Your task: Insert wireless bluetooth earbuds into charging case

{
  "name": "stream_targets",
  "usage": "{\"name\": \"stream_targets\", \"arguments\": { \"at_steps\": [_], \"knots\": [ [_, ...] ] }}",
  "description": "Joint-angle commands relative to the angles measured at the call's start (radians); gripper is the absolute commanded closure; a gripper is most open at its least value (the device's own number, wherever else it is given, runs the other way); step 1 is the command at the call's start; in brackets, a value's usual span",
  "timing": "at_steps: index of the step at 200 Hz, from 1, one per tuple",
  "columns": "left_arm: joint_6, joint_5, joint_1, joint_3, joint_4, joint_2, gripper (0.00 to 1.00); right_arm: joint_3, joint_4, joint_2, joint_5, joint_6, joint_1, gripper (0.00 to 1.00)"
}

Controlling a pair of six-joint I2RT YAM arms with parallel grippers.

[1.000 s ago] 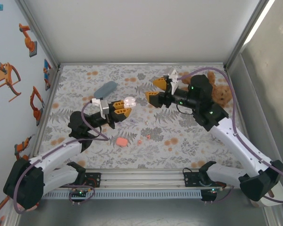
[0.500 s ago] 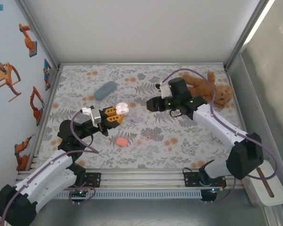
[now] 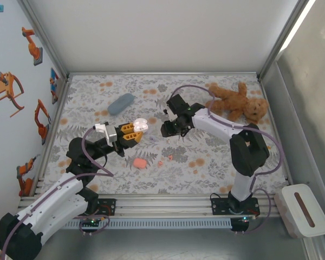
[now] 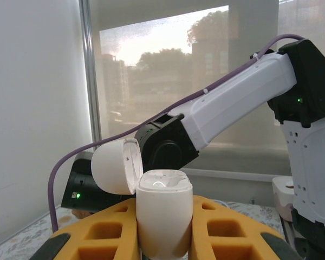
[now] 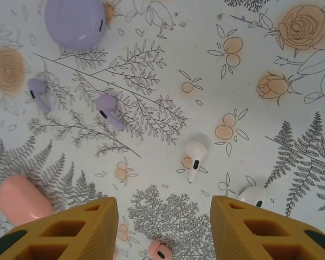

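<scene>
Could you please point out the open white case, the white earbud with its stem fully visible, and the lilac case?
open white case [image 4: 163, 222]: left wrist view, front of its lower body.
white earbud [image 5: 194, 159]: right wrist view, middle, where head meets stem.
lilac case [image 5: 76, 21]: right wrist view, centre of its shell.

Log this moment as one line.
left gripper: shut on open white case | right gripper: open, above white earbud | insertion: not yet

Table [image 3: 206, 173] top floral, ferns and orange roses. Plain white wall [image 3: 162, 38] behind table; pale wall [image 3: 8, 49] with orange stickers [image 3: 10, 89] left of table. Window [image 4: 162, 65] beyond table, screened, buildings [image 4: 124, 81] and a tree [image 4: 206, 32] hazy through it, daylight.
</scene>
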Motion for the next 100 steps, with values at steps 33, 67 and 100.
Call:
{"name": "stream_targets", "arguments": {
  "at_steps": [33,67,100],
  "knots": [
    [0.032,-0.003,-0.004,0.018,-0.035,-0.024,1.00,0.108,-0.102,0.134,0.103,-0.003,0.038,0.57],
    [0.045,-0.006,-0.005,0.027,-0.061,-0.032,1.00,0.123,-0.110,0.172,0.114,-0.003,0.038,0.58],
    [0.053,-0.003,-0.005,0.037,-0.079,-0.035,1.00,0.143,-0.115,0.207,0.123,-0.012,0.039,0.62]
  ]
}}
